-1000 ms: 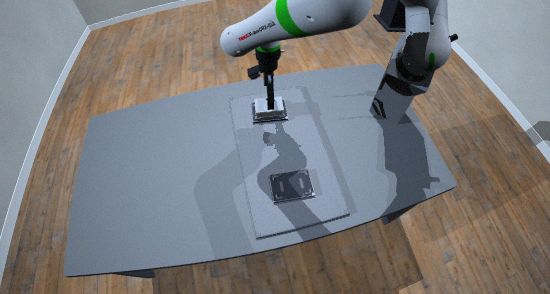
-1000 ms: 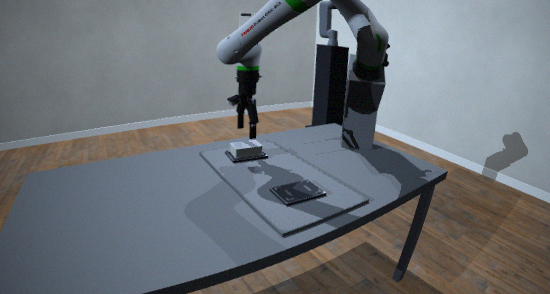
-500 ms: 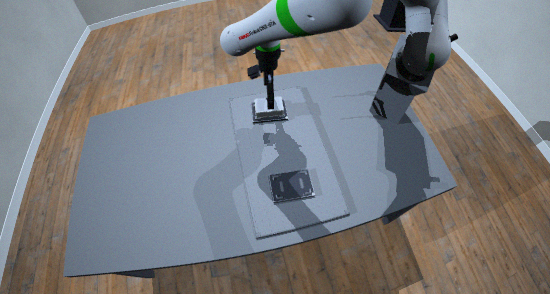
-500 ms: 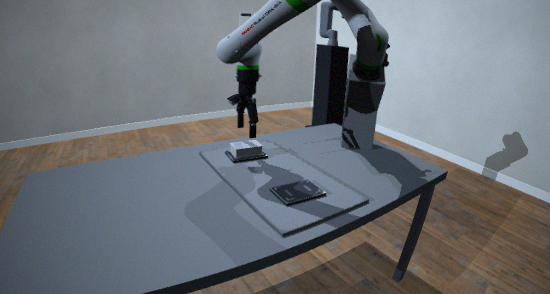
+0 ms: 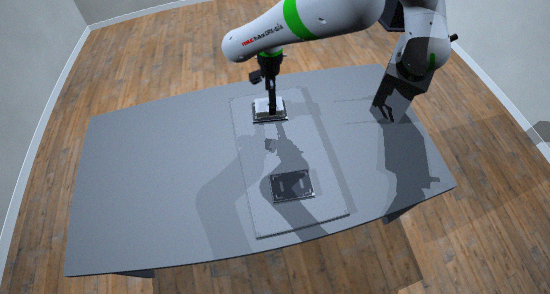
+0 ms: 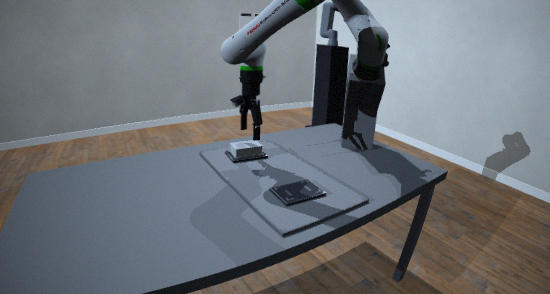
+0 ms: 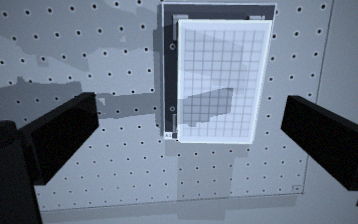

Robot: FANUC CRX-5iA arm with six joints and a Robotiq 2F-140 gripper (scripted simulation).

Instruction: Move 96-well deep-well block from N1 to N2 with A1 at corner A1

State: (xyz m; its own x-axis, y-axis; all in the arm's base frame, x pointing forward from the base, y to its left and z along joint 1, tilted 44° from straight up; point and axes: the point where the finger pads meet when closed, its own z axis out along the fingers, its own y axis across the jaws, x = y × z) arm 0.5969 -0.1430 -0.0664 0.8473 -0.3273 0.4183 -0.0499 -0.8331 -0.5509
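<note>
My pincer [image 7: 190, 135] hangs wide open, its two black fingers apart at the left and right edges. Between and beyond them the white gridded block [image 7: 223, 80] sits in a dark nest [image 7: 167, 75] on the perforated surface [image 7: 80, 50], partly shadowed.

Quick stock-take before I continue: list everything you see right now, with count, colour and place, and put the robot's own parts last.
Deep-well block: one, white, sitting in the far nest under the gripper.
Plate nests: two, black; one under the block, one bare at the near end of the perforated plate.
Perforated plate: one, light grey, lying on the table.
Table: one, grey, on a wood floor.
Cabinet: one, dark, behind the arm.
Arm: one, white with green bands, mounted at the table's far right.
Gripper: one, black, fingers wide open above the block, holding nothing.
</note>
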